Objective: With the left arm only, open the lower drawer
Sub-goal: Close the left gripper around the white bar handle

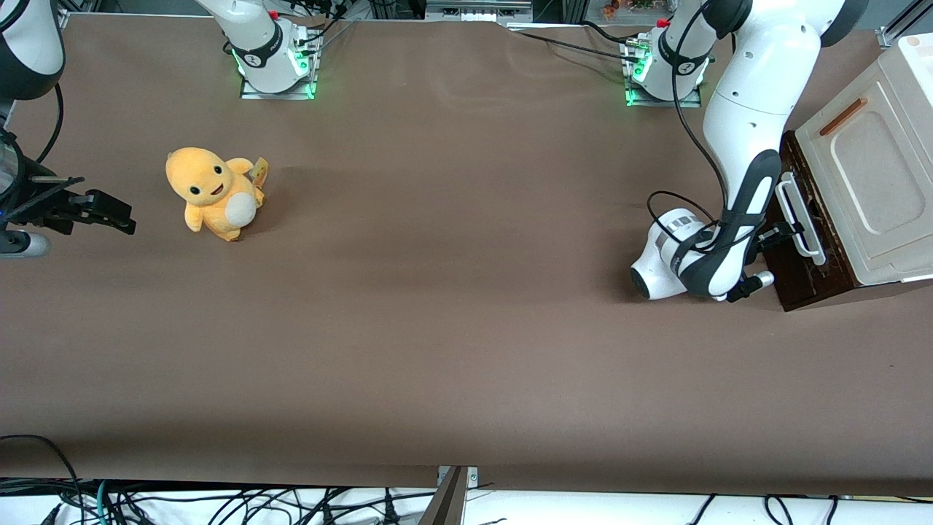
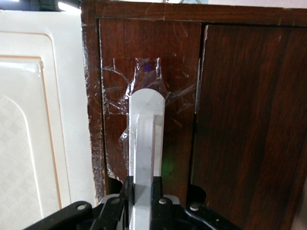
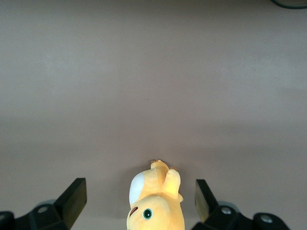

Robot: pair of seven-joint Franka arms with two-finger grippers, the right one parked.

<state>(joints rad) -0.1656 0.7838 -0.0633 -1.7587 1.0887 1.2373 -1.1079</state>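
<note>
The gripper (image 2: 143, 203) of the left arm (image 1: 743, 131) is pinching the white loop handle (image 2: 146, 139), one finger pressing on each side of the bar. The handle is sitting on the lower drawer (image 2: 144, 72), the dark brown front standing on the counter (image 1: 437, 328) at the working arm's end, and the drawer is looking shut. Clear tape (image 2: 144, 79) is holding the handle's foot. If the pull is going crooked, I think the bar may be slipping out, or the tape may be peeling off.
</note>
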